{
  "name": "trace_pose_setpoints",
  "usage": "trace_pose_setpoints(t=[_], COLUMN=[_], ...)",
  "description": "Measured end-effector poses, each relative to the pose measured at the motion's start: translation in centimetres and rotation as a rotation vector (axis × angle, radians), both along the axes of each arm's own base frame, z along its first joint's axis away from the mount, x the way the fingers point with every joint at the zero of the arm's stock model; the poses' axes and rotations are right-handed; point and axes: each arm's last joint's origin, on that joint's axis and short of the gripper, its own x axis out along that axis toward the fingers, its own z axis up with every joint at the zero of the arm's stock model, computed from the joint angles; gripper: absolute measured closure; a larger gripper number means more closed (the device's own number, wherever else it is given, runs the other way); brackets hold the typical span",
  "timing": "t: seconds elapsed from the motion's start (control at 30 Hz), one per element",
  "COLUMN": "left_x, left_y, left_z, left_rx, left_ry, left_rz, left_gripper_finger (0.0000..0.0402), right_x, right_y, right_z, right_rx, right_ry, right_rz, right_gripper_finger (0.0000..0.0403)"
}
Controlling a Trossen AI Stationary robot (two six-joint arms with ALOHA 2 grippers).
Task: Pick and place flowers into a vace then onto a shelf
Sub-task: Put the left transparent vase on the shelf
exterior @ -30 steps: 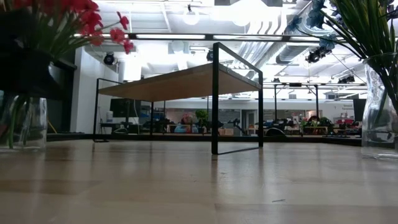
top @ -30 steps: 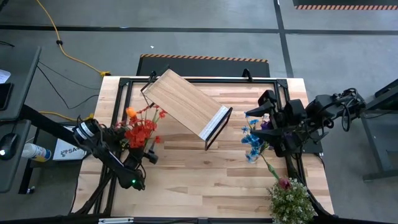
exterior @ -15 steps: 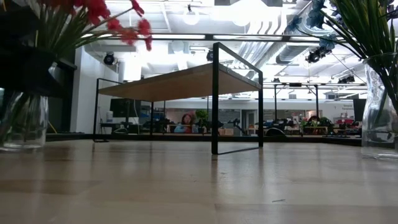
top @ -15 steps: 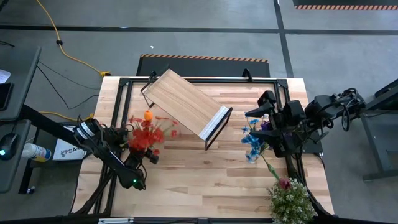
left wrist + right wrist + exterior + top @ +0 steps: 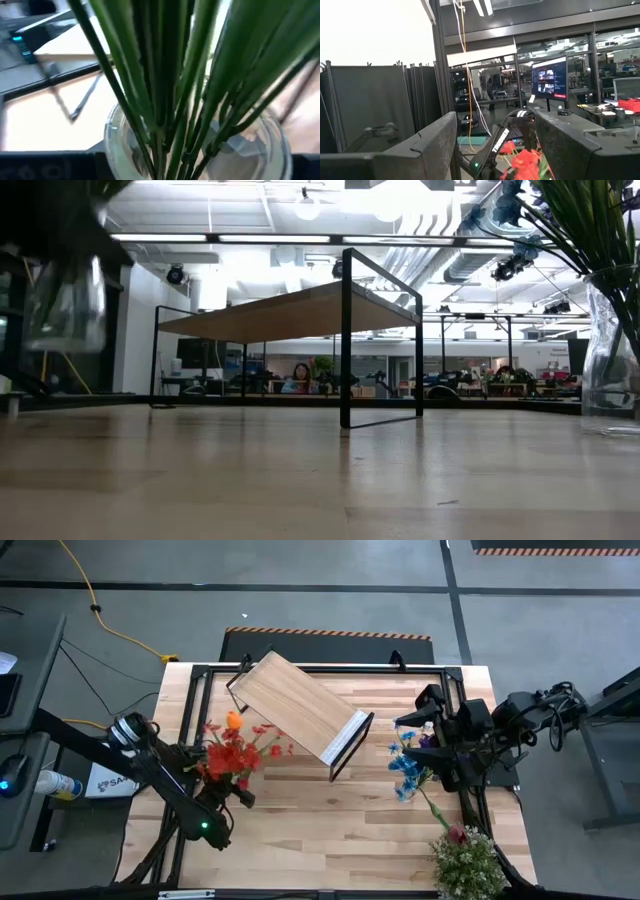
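Note:
A clear glass vase [image 5: 65, 305] with red sprays and an orange tulip [image 5: 233, 722] hangs in my left gripper [image 5: 238, 788] near the table's left side, its bottom clear of the wood. The wrist view shows its rim [image 5: 200, 137] and green stems. The light wood shelf [image 5: 300, 708] stands on black legs at the far middle. My right gripper [image 5: 422, 718] is open beside a second vase of blue and purple blooms [image 5: 408, 765], which stands on its base. A dark pink rose [image 5: 457, 834] lies on the table. My left gripper is shut on the glass vase's upper part [image 5: 60, 255], just below the rim. It comes at the vase level, from the table's left side. The vase is lifted clear of the table, slightly tilted, with the flowers standing up out of it. The fingers themselves are hidden.
A bushy green plant [image 5: 468, 862] sits at the near right corner. Black frame rails [image 5: 190, 690] run along the table's edges. Bare wood lies between the shelf and the near edge. A person [image 5: 300, 375] shows in the room behind.
My left gripper has risen and carried the vase of red flowers with it. The vase stood on the table half a second ago and now hangs clear above it. The flowers have swayed and shifted a little toward the shelf.

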Motion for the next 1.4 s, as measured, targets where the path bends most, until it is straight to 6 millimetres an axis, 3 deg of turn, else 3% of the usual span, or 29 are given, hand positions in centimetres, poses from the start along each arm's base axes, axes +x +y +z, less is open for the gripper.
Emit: trace_pose_setpoints(t=[0.37,0.67,0.9,1.07,1.4], left_x=[1.4,4.9,6.5,7.7,11.2], left_y=[0.8,3.9,7.7,10.7,16.5], left_z=[8.1,14.6,16.5,16.6,17.3], left_rx=[0.036,0.132,0.194,0.186,0.131], left_ry=[-0.14,-0.15,-0.224,-0.256,-0.176], left_rz=[-0.125,0.004,0.179,0.319,0.493], left_gripper_finger=[0.0206,0.0206,0.0206,0.0206,0.0206], right_x=[-0.1,-1.2,-3.5,-5.2,-7.0], right_y=[0.0,-0.5,-1.6,-2.4,-3.3], right_z=[0.4,1.1,2.1,2.8,3.3], right_rx=[0.017,0.04,0.048,0.023,-0.002], right_ry=[-0.039,-0.092,-0.153,-0.196,-0.237], right_rz=[0.011,0.008,0.001,-0.024,-0.05], right_gripper_finger=[0.0142,0.0142,0.0142,0.0142,0.0142])
